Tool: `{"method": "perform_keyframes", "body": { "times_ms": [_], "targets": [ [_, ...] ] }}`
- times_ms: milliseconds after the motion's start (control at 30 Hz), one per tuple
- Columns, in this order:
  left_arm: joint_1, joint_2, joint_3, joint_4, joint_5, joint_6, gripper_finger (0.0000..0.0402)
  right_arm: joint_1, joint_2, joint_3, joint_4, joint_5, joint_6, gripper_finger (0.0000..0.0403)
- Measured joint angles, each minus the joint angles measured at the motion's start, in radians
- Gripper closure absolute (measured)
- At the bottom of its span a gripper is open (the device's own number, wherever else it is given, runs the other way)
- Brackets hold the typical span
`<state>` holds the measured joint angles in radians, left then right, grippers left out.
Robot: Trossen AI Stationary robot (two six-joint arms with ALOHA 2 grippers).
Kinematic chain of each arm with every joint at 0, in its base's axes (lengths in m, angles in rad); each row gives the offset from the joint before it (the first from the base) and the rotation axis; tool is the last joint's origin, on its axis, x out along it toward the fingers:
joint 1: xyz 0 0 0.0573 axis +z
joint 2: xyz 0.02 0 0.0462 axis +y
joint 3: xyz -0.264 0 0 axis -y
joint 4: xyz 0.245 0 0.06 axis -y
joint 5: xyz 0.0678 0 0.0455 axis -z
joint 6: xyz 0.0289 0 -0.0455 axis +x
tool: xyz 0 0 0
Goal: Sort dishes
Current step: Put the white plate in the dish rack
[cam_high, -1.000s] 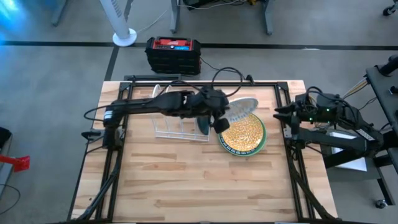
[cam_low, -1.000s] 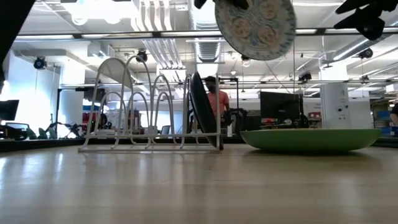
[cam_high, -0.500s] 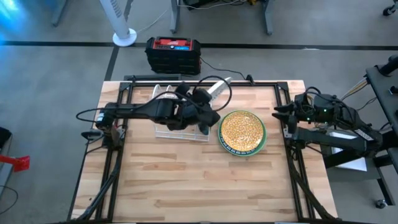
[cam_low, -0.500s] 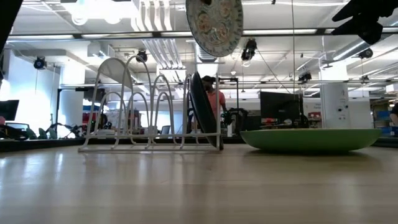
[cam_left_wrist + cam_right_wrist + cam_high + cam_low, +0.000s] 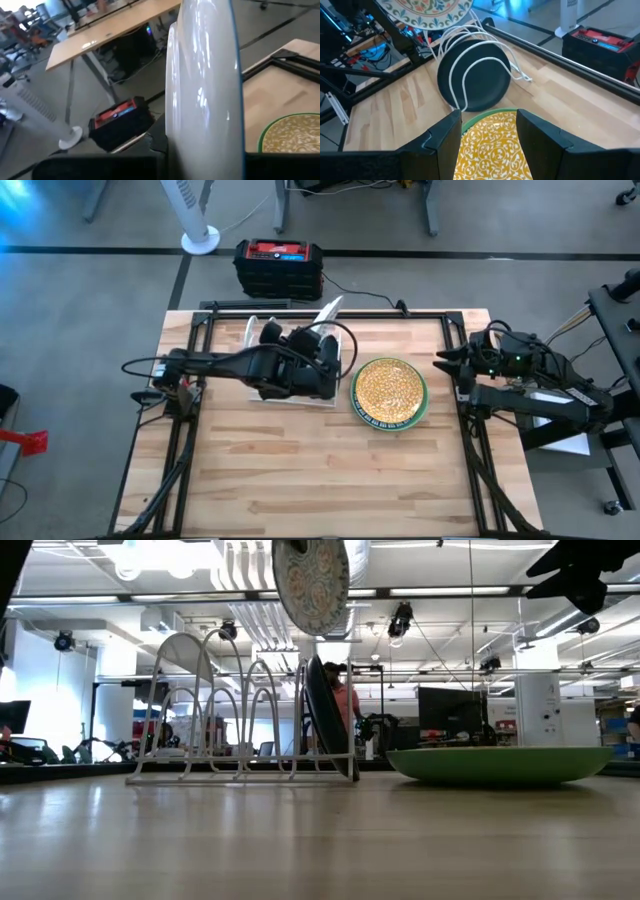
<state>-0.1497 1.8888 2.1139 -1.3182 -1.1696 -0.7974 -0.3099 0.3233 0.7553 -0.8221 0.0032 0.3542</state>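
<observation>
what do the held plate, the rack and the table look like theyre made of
Floral plate, held in the left gripper: probably glazed ceramic; its white back shows glossy streaks in the left wrist view.
Rack: thin bent wire loops with a white coating, likely coated metal.
Table: pale wood planks with visible seams and grain, smooth finish.

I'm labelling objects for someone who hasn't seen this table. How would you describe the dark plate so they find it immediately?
Start at the white wire rack on the wooden table. The dark teal plate stands on edge in the rack's end slot, nearest the flat green plate carrying the mustard-yellow plate. It is the only plate in the rack, and the only plain dark one.
</observation>
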Motion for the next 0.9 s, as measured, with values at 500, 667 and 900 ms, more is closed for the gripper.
{"method": "perform_keyframes", "body": {
  "times_ms": [500, 667, 900],
  "targets": [
    [-0.006, 0.022, -0.002, -0.251, 0.059, -0.328, 0.038, 0.0, 0.0, -0.053, 0.035, 0.0, 0.0, 0.0222],
    [-0.005, 0.047, -0.006, -0.254, 0.078, -0.338, 0.038, 0.0, 0.0, -0.057, 0.049, 0.0, 0.0, 0.0222],
    [0.003, 0.052, -0.016, -0.253, 0.078, -0.346, 0.038, 0.0, 0.0, -0.057, 0.049, 0.0, 0.0, 0.0222]
  ]
}}
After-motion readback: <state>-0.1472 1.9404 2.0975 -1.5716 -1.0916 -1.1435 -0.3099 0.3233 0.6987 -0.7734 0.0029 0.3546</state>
